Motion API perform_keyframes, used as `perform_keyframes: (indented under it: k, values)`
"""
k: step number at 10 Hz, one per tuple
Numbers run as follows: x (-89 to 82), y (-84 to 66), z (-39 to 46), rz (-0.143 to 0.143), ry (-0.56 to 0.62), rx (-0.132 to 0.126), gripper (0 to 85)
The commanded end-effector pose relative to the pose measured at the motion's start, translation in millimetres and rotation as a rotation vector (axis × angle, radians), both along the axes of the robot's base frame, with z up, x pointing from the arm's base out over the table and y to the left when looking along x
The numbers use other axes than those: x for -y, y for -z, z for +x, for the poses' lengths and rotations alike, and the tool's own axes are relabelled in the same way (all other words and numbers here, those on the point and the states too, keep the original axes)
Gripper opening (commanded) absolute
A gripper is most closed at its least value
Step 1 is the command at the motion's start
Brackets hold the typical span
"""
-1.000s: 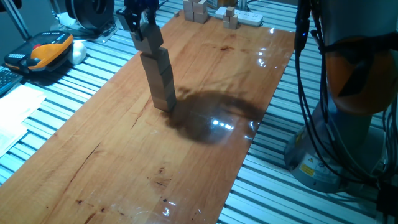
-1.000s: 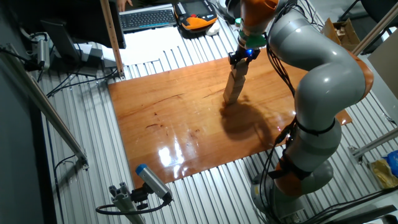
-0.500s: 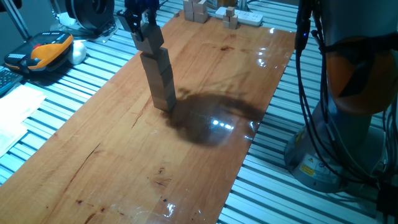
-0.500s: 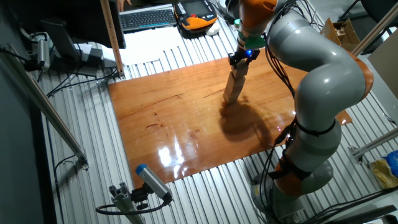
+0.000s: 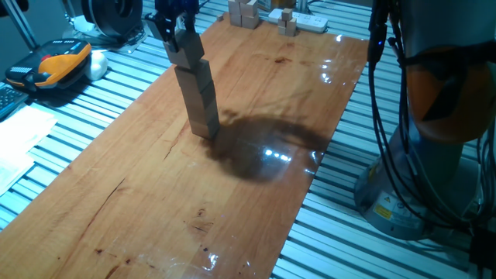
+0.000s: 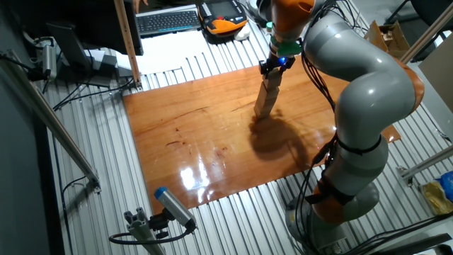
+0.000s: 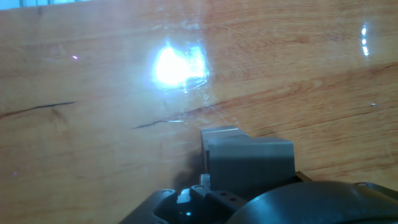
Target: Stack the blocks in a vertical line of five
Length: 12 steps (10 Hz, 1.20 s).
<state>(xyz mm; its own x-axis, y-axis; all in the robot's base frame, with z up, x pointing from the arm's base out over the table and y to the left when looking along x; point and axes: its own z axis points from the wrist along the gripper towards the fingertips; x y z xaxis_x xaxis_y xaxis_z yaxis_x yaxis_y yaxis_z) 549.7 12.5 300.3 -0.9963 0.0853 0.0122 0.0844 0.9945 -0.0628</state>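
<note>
A tall column of pale wooden blocks [image 5: 200,101] stands on the wooden tabletop [image 5: 256,194], left of its middle. The top block [image 5: 187,46] sits between the dark fingers of my gripper [image 5: 177,27], which is shut on it from above. In the other fixed view the same column [image 6: 265,100] rises under the gripper [image 6: 275,67]. The hand view looks straight down on the grey-looking top block [image 7: 249,158], just off the gripper body; the blocks below it are hidden.
A cluster of other wooden blocks [image 5: 245,13] and a white power strip [image 5: 306,21] lie at the far end. An orange and black device [image 5: 60,62] and papers lie to the left of the board. The robot base [image 5: 438,132] stands to the right.
</note>
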Motion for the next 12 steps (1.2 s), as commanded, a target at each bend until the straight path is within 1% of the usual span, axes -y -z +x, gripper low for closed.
perform_keyframes:
  k: [1,4,6,8,9,11,12]
  values:
    - [0.4,0.3,0.2,0.000,-0.003,0.001,0.0]
    - [0.4,0.3,0.3,-0.002,-0.008,0.010,0.0]
    - [0.4,0.3,0.3,0.004,-0.006,0.012,0.0]
    - [0.4,0.3,0.3,0.031,0.011,0.015,0.0]
    - [0.4,0.3,0.3,0.039,0.015,0.017,0.0]
    - [0.4,0.3,0.3,0.044,0.030,0.037,0.0]
    - [0.4,0.3,0.3,0.060,0.035,0.051,0.0]
